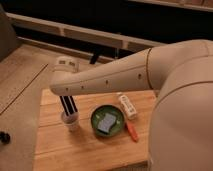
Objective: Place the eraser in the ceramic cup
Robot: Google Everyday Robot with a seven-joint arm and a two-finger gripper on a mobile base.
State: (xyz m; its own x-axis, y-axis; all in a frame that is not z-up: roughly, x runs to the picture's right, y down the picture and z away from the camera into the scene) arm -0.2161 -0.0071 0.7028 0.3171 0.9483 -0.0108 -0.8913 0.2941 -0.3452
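Gripper is at the near-left of the counter, pointing down at a tilt. Its tips are at or just inside the rim of the white cup, and the fingers read as pressed together.

Eraser: can't pick it out as a separate thing, black against dark fingers. My guess is it's either pinched between them or down in the cup. Can't tell which.

Risks from here:
- The cup looks small, light and handleless. Any sideways drift with the tips inside the rim would tip or drag it. The green bowl sits just right of it, so a shove goes into the bowl.
- If the eraser is in the grip, an off-centre release could leave it propped on the rim or bounce it onto the counter.
- A lift with the eraser stuck to one finger would carry it out of the cup.
- Pushing lower loads the cup base and could skate it on the wood.

Hidden or unclear:
- The cup's inside is blocked by the fingers.
- Whether the tips are inside the rim or just above it is not resolvable.
- The arm covers the far middle of the counter and its right side.
- The grey pad in the bowl, and the white box and orange pen right of the bowl, sit apart from the cup.
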